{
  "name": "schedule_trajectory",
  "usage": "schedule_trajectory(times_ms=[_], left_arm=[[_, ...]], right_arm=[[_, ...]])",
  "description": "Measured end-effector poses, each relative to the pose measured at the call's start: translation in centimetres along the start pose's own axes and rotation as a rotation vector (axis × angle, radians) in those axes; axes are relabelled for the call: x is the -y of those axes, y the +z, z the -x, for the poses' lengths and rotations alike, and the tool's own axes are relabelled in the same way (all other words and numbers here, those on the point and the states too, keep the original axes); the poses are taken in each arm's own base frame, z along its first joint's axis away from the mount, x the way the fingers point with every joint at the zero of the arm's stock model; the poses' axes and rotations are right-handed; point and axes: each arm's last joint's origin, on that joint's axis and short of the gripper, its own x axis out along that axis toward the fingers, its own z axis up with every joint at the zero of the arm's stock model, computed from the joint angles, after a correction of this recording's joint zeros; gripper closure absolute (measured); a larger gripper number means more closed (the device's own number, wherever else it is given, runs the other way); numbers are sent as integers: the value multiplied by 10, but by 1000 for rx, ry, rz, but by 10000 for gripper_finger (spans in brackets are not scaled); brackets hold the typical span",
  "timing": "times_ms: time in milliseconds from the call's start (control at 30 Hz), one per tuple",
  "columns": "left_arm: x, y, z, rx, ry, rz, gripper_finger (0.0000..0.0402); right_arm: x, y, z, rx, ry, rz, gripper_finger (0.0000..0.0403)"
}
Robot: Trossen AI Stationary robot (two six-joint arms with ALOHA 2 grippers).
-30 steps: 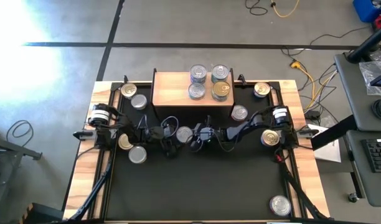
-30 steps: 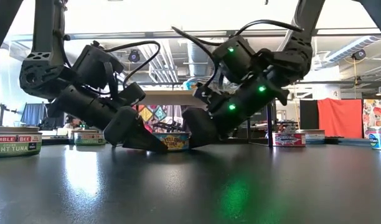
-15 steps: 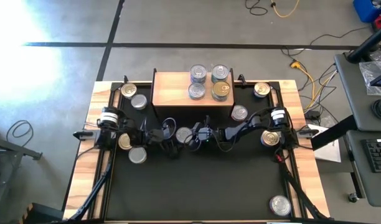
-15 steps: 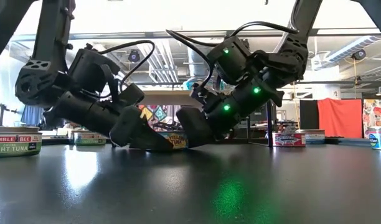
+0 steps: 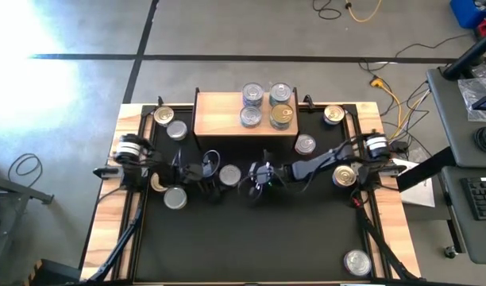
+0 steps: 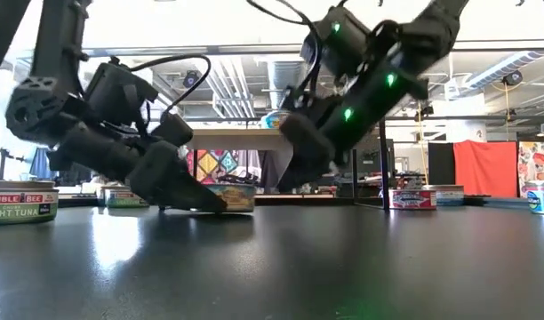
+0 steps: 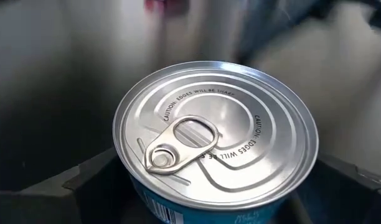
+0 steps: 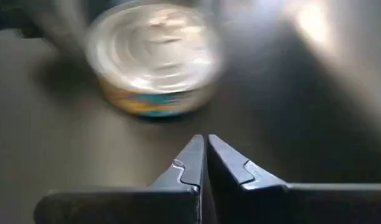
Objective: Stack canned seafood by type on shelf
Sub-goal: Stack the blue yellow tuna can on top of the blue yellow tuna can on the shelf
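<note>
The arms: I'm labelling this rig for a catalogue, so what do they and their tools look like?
Both arms are dark, near-black jointed links with loose black cables looping off them. The right arm shows small green lights. Each has a white-banded joint near its base. The left tool and right tool end in two dark, tapered fingers.

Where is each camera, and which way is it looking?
High view: above the table, looking straight down at the shelf and both arms.
Low view: at table-top height, looking level across the table; both arms come down from above.
Left wrist view: on the left arm, looking at a silver-lidded can between its open tool's fingers.
Right wrist view: on the right arm, over its shut right tool.
Shared: both wrist views show that same can.
</note>
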Motion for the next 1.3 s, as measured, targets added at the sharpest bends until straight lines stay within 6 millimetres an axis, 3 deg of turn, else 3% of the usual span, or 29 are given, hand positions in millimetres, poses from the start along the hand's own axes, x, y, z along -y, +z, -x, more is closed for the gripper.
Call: schedule_trajectory(times_ms=[133, 367, 700, 1000, 1133, 1300], left_arm=[[4, 13, 10, -39, -53, -27, 34], [15, 52, 20, -21, -216, -120, 34], [14, 146, 26, -89, -198, -377, 35], [-36, 230, 28, -54, -133, -491, 35], [-61, 256, 24, -62, -131, -523, 35], [-94, 273, 8, -100, -144, -515, 35]], right_arm=[[-2, 16, 29, 32, -3, 52, 390], [-8, 40, 75, 161, 41, 138, 390], [-4, 55, 116, 229, 59, 217, 390], [20, 75, 131, 337, -2, 270, 390], [41, 87, 129, 400, -74, 271, 390], [72, 107, 125, 433, -128, 297, 390]])
